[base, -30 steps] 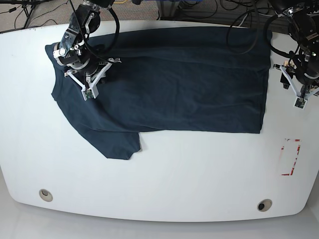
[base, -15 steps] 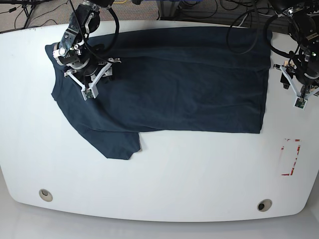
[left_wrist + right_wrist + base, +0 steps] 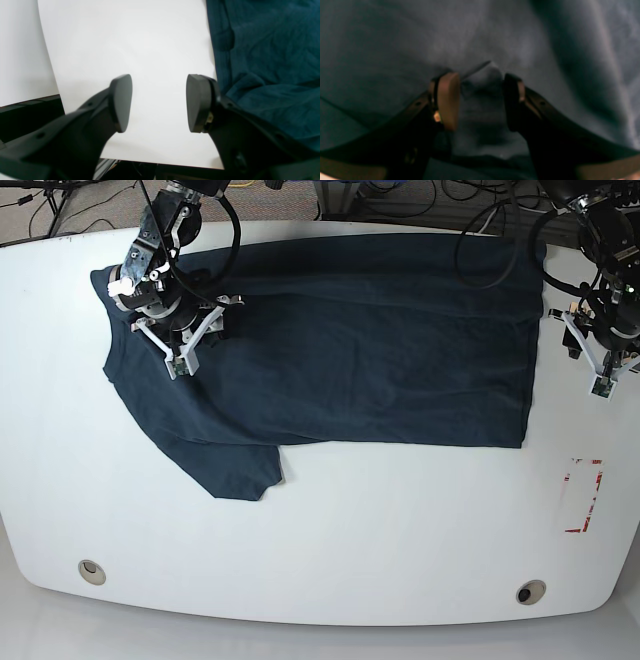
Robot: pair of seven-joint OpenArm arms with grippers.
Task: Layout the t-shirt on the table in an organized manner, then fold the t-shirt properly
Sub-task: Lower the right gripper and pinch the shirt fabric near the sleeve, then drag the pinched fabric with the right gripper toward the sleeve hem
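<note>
Though glossy white and mostly bare along its near edge, carries there two round grey grommet holes (image 3: 92, 571), one toward each near corner of the bench (image 3: 330, 560). A little farther back, on the right of the base view, bears a red-white tape rectangle (image 3: 583, 496), well apart from the cloth. Beyond that, holds the dark navy t-shirt (image 3: 370, 350), spread flat across the far half with one short sleeve (image 3: 240, 470) pointing toward the near left and a straight edge running along the right end. Over the left part of the cloth in the base view, shows the right hand (image 3: 180, 360) pressed down onto the fabric. Seen from the right wrist, sits released, pads (image 3: 447, 100) well apart, with a small raised ridge of the t-shirt (image 3: 480, 82) standing between them but not clamped; blurred there, so no finer detail to tell. At the right end in the base view, shows the left hand (image 3: 603, 380) just beside the straight edge of the cloth. From the left wrist, hangs released as well (image 3: 158, 102), with only bare white bench (image 3: 150, 50) between the dark pads (image 3: 122, 102) and the t-shirt (image 3: 270, 50) alongside the right-hand finger, wrinkled there. Farthest back, past the far edge, shows dark cables (image 3: 45, 205) on the floor.
</note>
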